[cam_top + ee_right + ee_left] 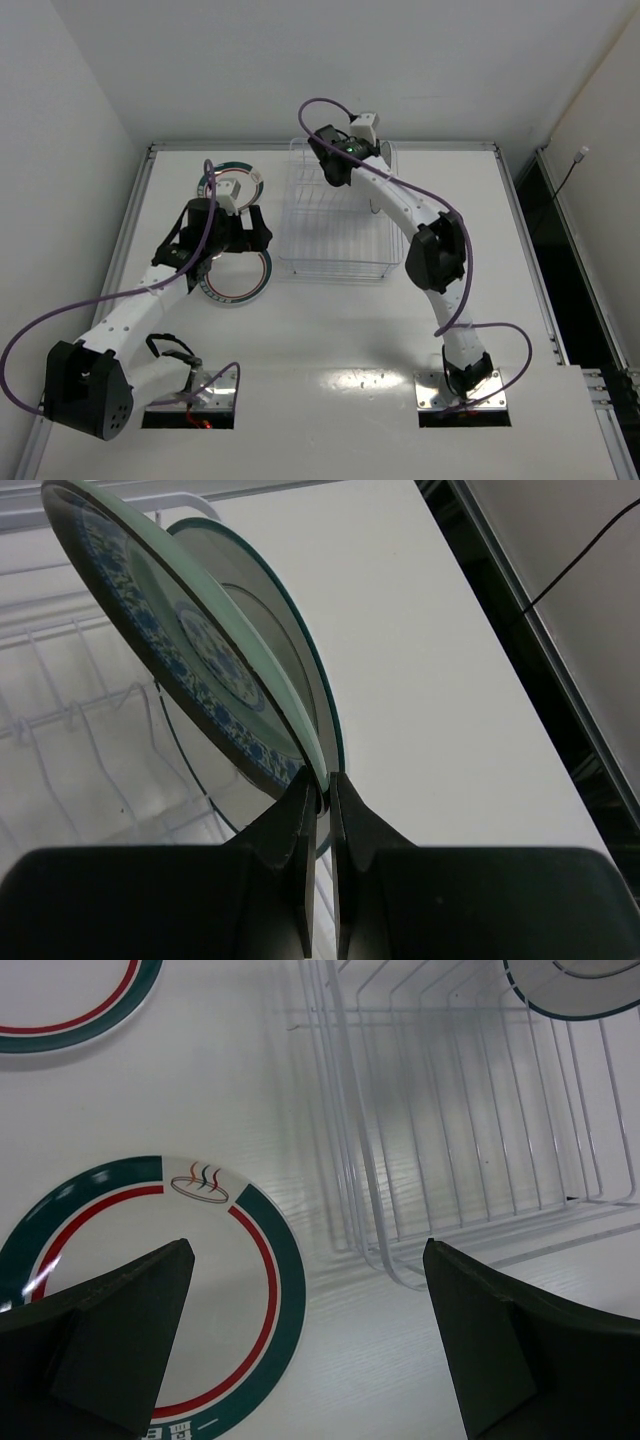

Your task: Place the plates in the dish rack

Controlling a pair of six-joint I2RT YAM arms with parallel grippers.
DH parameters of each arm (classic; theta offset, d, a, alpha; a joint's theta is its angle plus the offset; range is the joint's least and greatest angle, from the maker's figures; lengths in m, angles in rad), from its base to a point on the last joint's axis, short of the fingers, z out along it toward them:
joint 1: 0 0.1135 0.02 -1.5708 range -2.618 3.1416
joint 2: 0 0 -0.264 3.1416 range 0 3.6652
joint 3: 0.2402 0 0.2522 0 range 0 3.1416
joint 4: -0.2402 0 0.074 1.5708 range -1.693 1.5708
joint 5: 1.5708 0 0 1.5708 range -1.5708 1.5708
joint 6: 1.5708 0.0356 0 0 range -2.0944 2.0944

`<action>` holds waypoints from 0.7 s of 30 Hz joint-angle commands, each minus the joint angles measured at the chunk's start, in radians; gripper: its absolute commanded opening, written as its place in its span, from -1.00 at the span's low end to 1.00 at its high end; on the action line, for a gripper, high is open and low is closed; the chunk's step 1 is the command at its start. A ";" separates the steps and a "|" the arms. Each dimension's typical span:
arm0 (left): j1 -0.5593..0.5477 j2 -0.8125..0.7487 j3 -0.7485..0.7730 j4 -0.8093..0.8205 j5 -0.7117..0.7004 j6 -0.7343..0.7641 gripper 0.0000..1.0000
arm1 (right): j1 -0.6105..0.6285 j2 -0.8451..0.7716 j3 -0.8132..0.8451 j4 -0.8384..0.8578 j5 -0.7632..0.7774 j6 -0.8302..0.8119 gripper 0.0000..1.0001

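A plate with a red ring and green rim [220,1290] lies flat on the table left of the clear dish rack [450,1110]. It also shows in the top view [245,290]. My left gripper [310,1350] is open and empty above this plate's right edge. A second plate of that kind [70,1010] lies further back [232,185]. My right gripper [322,790] is shut on the rim of the small teal patterned plate [200,650] and holds it tilted at the rack's far end [372,150]. The small white teal-rimmed plate [290,660] stands just behind it in the rack [335,215].
The rack's wire dividers [60,710] run below the held plate. The table's right edge and a dark gap [540,660] lie beyond the rack. Walls close in at the back and the left [80,150].
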 commanded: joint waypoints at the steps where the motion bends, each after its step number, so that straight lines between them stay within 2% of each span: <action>1: -0.006 0.004 0.034 0.023 0.014 -0.006 0.98 | -0.022 -0.006 0.000 0.011 0.008 0.011 -1.00; 11: -0.006 0.014 0.034 0.023 0.014 -0.006 0.98 | -0.031 0.061 0.018 0.039 -0.065 0.011 -1.00; 21: -0.006 0.014 0.034 0.023 0.014 -0.006 0.98 | -0.031 0.095 0.011 0.057 -0.208 0.031 -1.00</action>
